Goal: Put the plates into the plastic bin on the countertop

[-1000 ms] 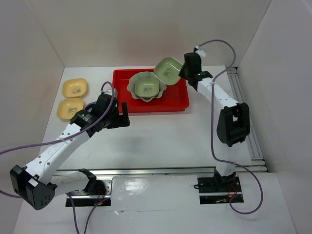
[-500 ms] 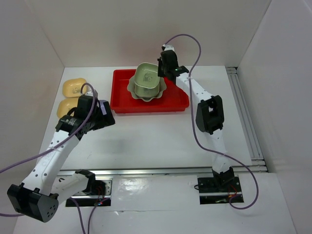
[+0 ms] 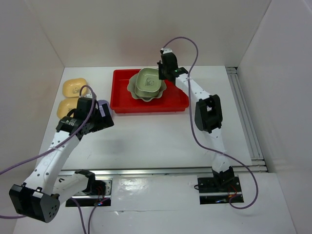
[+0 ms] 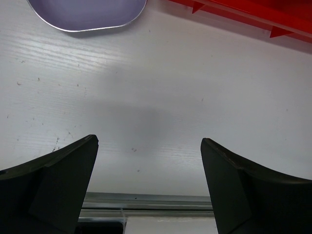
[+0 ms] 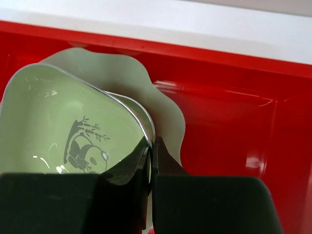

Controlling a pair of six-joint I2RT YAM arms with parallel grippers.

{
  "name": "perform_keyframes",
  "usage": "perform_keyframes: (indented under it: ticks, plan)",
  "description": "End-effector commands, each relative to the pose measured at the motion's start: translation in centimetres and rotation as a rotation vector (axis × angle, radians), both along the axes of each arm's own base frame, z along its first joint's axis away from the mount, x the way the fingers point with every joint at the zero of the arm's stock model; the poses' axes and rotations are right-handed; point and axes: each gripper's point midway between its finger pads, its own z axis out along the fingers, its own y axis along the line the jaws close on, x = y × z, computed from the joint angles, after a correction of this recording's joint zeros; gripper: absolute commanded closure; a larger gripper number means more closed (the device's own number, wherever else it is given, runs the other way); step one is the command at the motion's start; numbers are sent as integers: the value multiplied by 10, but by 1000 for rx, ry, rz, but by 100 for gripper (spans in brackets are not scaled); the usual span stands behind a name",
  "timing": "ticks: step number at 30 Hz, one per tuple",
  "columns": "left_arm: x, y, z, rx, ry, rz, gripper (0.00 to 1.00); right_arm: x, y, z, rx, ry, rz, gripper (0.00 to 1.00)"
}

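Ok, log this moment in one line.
right tool: shut on olive dish, over scalloped dish in red bin | left tool: open, near lavender dish | yellow dish, tan dish: outside bin

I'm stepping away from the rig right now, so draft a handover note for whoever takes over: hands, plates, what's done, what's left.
The left hand is open and empty above the countertop, near the lavender dish.
The right hand is shut on the olive green dish, held inside the scalloped green dish in the red bin.
Done: those two in the bin.
Left: release it, then bin the lavender dish, yellow dish and tan dish.
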Motion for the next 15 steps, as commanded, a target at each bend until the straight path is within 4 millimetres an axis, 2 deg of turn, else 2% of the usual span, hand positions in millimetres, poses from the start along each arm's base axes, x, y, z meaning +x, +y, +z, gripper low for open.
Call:
perform_keyframes:
  ticks: [1,4,5,6,7,8,10,11,13,14,15]
  plan:
    - [5,-2,10,-12,-55,-18,0,5,20,19,17,-64,49,96]
    - [6,-3,8,-12,-54,-31,0,8,22,26,37,-81,43,88]
    - [6,-3,8,-12,-54,-31,0,6,31,38,67,-104,62,83]
    - [6,-3,8,-12,-54,-31,0,5,31,32,61,-92,62,79]
    - [6,-3,8,-12,-54,-31,0,3,32,48,80,-120,73,67]
    - [7,-3,9,-14,-63,-31,0,4,35,50,99,-124,79,40]
    - [7,-3,9,-14,-63,-31,0,3,36,62,118,-143,75,26]
    - [7,-3,9,-14,-63,-31,0,1,37,83,144,-170,81,21]
    - [7,-1,3,-10,-45,-22,0,-3,38,99,167,-187,91,11]
    - [7,-1,3,-10,-45,-22,0,-6,37,120,183,-223,92,8]
    - [8,2,3,-10,-45,-13,0,-9,36,132,198,-237,89,0]
